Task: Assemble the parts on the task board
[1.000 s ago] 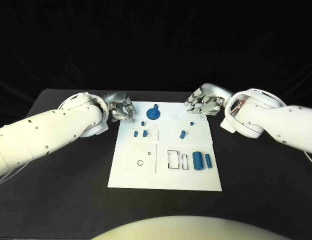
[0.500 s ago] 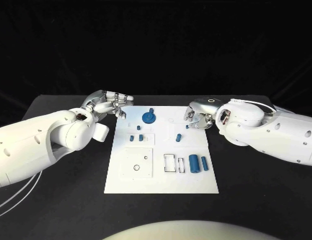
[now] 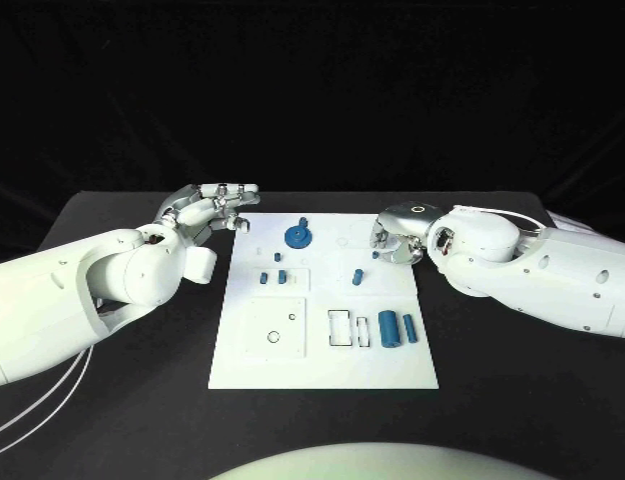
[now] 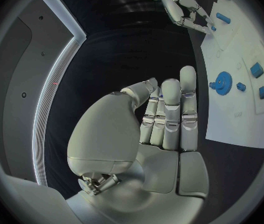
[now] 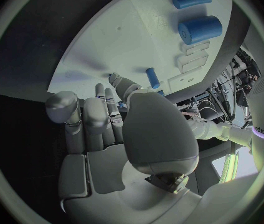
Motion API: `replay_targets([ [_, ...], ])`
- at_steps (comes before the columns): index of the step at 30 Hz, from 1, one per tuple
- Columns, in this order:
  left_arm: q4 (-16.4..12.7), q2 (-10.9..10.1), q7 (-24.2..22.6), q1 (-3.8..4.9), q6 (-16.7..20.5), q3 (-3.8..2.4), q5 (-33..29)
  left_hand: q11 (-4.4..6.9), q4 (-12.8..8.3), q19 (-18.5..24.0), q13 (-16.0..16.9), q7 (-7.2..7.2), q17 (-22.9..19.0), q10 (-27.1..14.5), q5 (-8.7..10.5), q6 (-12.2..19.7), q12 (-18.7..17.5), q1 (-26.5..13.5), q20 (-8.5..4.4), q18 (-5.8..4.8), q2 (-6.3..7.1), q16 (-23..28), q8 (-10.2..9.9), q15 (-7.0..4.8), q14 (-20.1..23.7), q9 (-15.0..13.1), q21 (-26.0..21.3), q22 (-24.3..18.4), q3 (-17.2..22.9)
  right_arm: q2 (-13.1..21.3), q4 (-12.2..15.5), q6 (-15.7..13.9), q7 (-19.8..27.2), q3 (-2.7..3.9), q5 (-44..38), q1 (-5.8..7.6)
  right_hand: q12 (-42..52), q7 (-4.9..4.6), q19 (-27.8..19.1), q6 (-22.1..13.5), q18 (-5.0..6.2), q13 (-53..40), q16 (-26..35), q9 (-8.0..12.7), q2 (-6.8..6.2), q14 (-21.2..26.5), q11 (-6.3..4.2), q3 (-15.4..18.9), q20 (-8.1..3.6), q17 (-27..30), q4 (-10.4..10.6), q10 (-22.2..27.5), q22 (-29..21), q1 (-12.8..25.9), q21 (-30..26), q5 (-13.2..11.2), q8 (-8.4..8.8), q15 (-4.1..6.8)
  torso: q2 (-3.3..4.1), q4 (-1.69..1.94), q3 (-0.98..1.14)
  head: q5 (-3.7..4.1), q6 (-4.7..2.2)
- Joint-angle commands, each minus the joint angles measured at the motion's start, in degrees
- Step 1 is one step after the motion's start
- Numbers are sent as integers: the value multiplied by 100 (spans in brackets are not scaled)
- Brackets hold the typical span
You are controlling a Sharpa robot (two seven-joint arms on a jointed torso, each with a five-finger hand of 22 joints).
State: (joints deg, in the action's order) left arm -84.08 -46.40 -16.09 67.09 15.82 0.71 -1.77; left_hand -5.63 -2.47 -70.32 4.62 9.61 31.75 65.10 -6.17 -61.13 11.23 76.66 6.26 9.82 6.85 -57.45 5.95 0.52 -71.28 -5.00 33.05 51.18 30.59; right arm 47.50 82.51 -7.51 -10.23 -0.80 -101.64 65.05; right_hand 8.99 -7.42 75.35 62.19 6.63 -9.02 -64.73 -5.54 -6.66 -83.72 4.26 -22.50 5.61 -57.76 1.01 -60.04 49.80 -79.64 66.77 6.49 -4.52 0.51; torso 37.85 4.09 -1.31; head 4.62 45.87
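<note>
While the white board (image 3: 327,330) lies flat in the middle of the black table (image 3: 543,400), both hands hover at its far end, one at each corner. The left hand (image 3: 214,207) sits just off the board's far left corner, fingers (image 4: 171,109) straight and pressed side by side, thumb held a little apart, nothing in its grasp. Over on the other side, the right hand (image 3: 399,232) hangs above the far right edge of the board; its fingers (image 5: 94,119) stand together, the thumb crosses in front of them, and nothing is held there either.

Now the parts. A blue gear (image 3: 301,236) with a peg rising from it stands near the far end, between the two hands — closer to the left one. Just nearer than the gear, three small blue blocks (image 3: 272,273) cluster on the left half, and a short blue pin (image 3: 355,274) stands toward the right, with a smaller blue piece just beyond it at the right hand's fingertips. Nearer still, on the right half, a thick blue cylinder (image 3: 389,328) lies just beside a slimmer blue rod (image 3: 410,327), with two outlined slots (image 3: 341,327) to their left. A square white panel (image 3: 272,325) with a small ring on it takes up the left half there.

Nothing lies between the left hand and the gear — the board around it is white with faint circle outlines. Cables (image 3: 24,405) trail beneath the left arm (image 3: 53,300) over the table's left side, well apart from the board. The right arm (image 3: 557,275) crosses the table's right side, beside the board's edge.
</note>
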Motion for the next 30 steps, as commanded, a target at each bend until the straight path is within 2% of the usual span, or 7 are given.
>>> replay_targets([
  [1,-68,-15,-185,-11,39,-2,-253,11,1,30,8,16,-13,23,15,-37,22,-4,-3,68,-57,39,31,2,41,-8,-38,-8,-47,-42,-54,157,16,-1,-99,-23,-26,20,57,73,65,77,26,-3,54,-117,-13,-62,-5,8,-13,-89,-5,-6,-36,-44,31,-4,2,6,6,-6,15],
  [5,-99,-24,-180,-18,31,-1,-259,12,-3,31,9,16,-39,19,9,-35,29,0,-4,68,-58,54,33,1,53,-7,-46,-14,-57,-93,-119,182,58,-1,-48,-45,-18,35,73,143,62,146,10,-16,111,-129,-30,-135,-14,-15,-29,-181,14,-18,-26,-100,17,7,2,-6,5,-16,31],
  [15,-107,-33,-162,-25,14,1,-262,13,-12,32,10,16,-82,13,-2,-35,46,12,-6,68,-64,78,40,-1,72,-7,-65,-28,-75,-186,-182,161,164,-1,113,-96,-19,38,140,294,43,303,-49,-54,201,-163,-36,-288,-28,-75,-81,-416,114,-3,41,-138,-9,19,0,-7,6,-32,41],
  [30,-73,-35,-106,-26,-22,2,-263,15,-28,32,11,15,-99,6,-9,-35,62,31,-9,68,-69,86,46,-3,82,-6,-82,-41,-90,-241,-188,183,181,-1,221,-109,-34,6,181,308,28,356,-101,-62,201,-183,-14,-340,-27,-124,-126,-484,190,-9,94,-130,2,8,-2,-4,2,-30,67],
])
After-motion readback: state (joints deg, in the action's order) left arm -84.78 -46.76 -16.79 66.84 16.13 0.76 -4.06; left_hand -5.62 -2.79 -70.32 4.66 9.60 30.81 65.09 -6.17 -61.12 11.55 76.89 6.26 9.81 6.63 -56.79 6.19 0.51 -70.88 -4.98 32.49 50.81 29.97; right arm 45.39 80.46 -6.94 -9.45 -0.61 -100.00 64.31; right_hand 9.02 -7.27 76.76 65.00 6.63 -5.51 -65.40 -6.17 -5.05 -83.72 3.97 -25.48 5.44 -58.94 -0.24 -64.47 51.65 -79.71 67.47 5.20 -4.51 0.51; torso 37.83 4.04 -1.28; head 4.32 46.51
